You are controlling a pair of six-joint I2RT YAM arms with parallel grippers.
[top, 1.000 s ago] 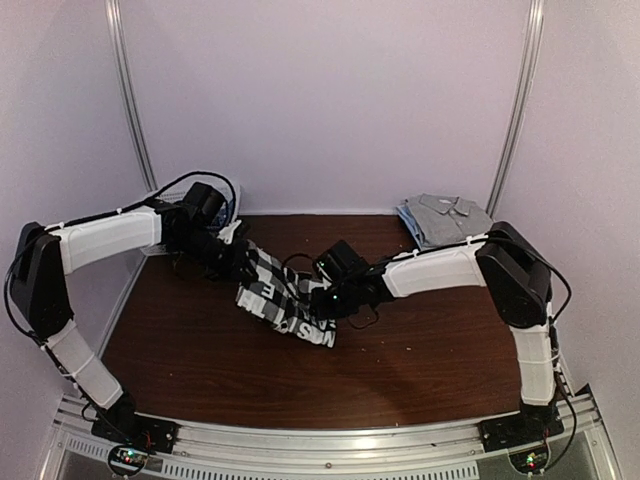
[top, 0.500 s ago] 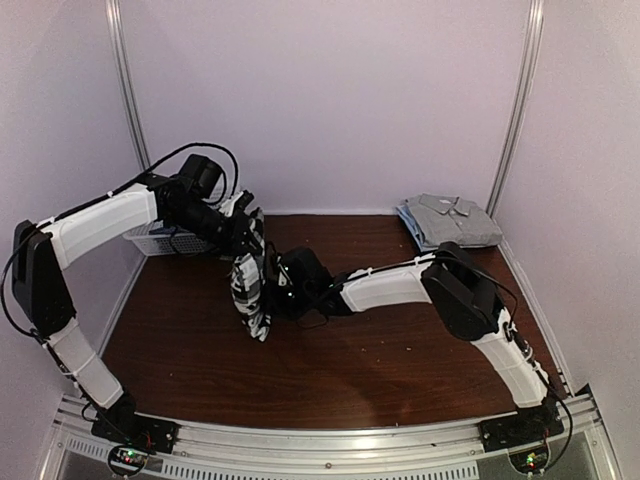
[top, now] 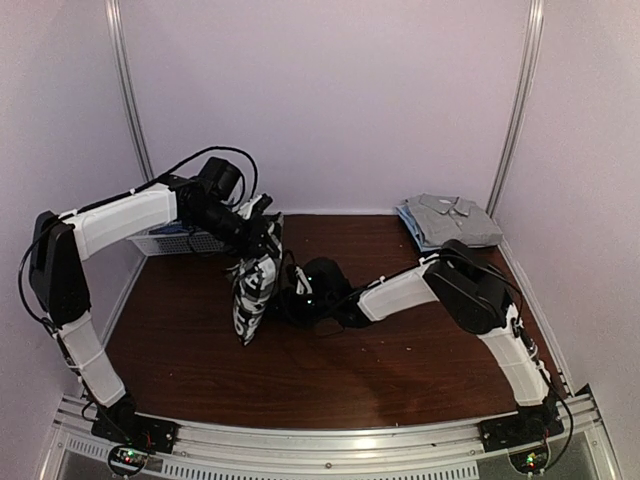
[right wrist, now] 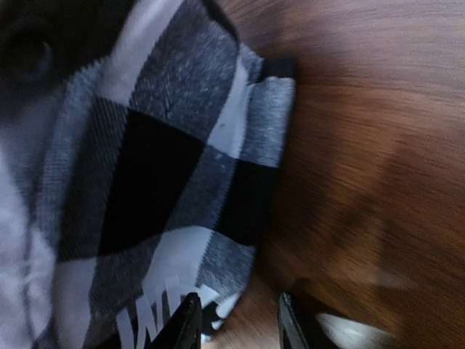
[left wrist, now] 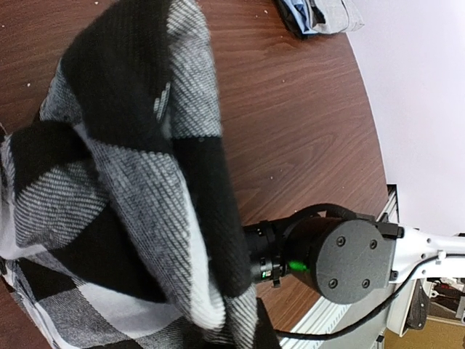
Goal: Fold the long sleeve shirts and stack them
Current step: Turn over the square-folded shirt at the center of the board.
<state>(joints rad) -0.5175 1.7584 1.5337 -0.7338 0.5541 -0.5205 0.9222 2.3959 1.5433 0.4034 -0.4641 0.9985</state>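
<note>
The black-and-white checked shirt (top: 252, 288) hangs in a narrow bunch from my left gripper (top: 266, 236), which is raised over the middle-left of the table and shut on the shirt's upper part. In the left wrist view the cloth (left wrist: 131, 182) covers the left part of the frame and hides my fingers. My right gripper (top: 288, 300) is low beside the hanging shirt, open and empty. In the right wrist view (right wrist: 238, 311) a shirt corner with white lettering (right wrist: 182, 218) lies next to its left finger. A folded grey shirt (top: 450, 216) rests on a light blue one at the back right.
A white wire basket (top: 165, 240) stands at the back left, behind my left arm. The right arm's wrist joint (left wrist: 352, 251) lies close under the hanging cloth. Brown tabletop (top: 400, 370) shows in front and to the right.
My left gripper has lifted the shirt and carried it right, so it went from spread out to a hanging bunch. My right gripper swung left to the shirt's lower end and now stands open.
</note>
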